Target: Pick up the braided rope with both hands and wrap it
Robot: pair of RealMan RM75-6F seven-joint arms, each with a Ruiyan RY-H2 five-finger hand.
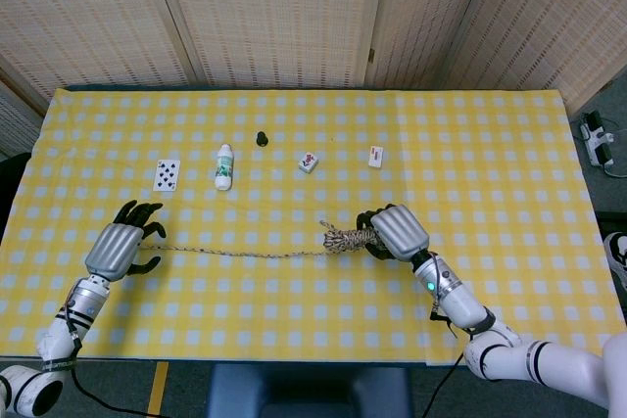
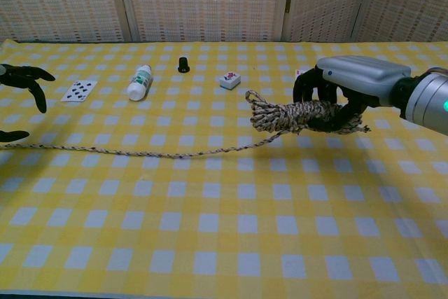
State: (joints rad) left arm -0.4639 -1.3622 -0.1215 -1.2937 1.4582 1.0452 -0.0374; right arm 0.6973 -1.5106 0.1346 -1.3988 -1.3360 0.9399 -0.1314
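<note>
The braided rope (image 1: 250,254) (image 2: 140,152) trails in a thin line across the yellow checked table (image 1: 490,183) (image 2: 210,243). Its wound bundle (image 1: 345,239) (image 2: 287,116) is lifted off the cloth, gripped by my right hand (image 1: 394,232) (image 2: 343,92). My left hand (image 1: 122,244) (image 2: 21,85) hovers over the rope's free left end with fingers spread, holding nothing. In the chest view only its dark fingers show at the left edge.
Along the far half lie a playing card (image 1: 168,174) (image 2: 78,89), a small white bottle on its side (image 1: 224,165) (image 2: 139,82), a black cap (image 1: 262,137) (image 2: 183,64) and two small tiles (image 1: 309,162) (image 1: 376,156).
</note>
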